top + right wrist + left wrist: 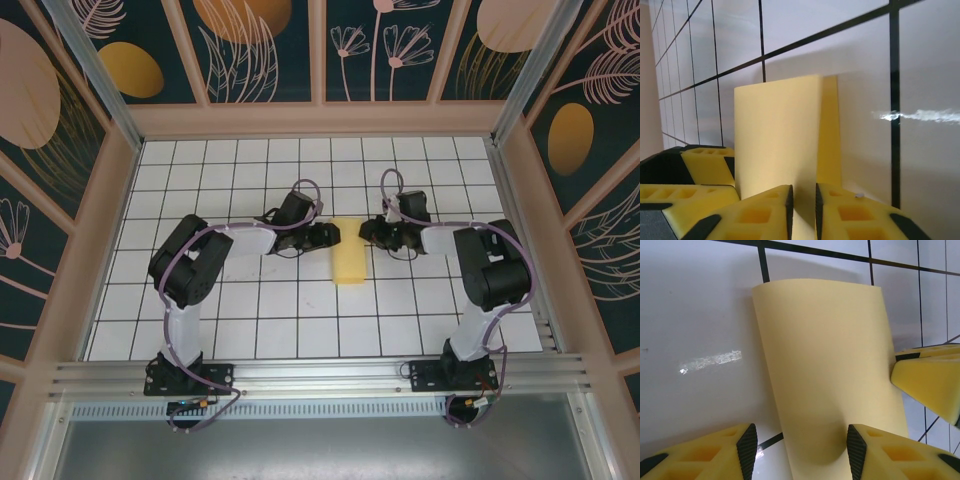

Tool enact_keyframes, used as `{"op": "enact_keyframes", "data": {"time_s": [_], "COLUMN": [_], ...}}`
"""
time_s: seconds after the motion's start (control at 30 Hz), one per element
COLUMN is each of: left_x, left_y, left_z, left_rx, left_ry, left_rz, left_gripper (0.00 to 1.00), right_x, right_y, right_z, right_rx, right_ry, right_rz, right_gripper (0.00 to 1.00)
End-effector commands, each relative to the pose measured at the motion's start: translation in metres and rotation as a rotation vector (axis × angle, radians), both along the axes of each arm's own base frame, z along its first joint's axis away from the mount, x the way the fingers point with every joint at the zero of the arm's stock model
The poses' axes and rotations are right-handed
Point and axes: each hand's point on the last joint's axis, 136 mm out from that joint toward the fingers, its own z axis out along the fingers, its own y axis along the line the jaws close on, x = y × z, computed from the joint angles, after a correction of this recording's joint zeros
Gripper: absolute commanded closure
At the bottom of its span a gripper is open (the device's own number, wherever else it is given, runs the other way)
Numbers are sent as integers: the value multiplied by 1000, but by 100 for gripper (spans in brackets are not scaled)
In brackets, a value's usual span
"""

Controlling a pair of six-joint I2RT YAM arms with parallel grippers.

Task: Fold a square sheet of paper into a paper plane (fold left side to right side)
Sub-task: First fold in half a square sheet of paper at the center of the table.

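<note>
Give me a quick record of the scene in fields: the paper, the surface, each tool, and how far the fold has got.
paper: yellow sheet, doubled over into a narrow strip, top layer bowed up
surface: white gridded table
left tool: open, one finger beside the strip's left edge, the other over the paper
right tool: jaws a narrow gap apart, edge of the lifted layer in the gap
fold: laid over, but the crease looks soft and not yet pressed flat

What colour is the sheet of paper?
The sheet of paper is pale yellow, clearest in the left wrist view.
</note>
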Motion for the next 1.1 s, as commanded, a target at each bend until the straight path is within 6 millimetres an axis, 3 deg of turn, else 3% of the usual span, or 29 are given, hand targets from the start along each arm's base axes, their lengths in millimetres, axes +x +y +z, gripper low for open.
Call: {"op": "enact_keyframes", "data": {"time_s": [0.0,0.13,0.33,1.07], "left_x": [-6,-6,-5,-12], "left_y": [-1,-2,2,11], "left_z": [-18,-21,-27,-37], "left_rx": [39,54,82,160], "left_ry": [53,57,59,36], "left_rz": [7,9,18,-45], "left_gripper": [46,47,49,55], "right_x": [2,1,-5,-14], "right_y": [-6,-26,-45,-47], "right_z": [17,17,22,21], "right_rx": [-5,-66,-129,-135], "right_ry": [-56,-66,-85,-85], "right_rz": [7,-41,-74,-58], "right_gripper": [70,61,61,60]}}
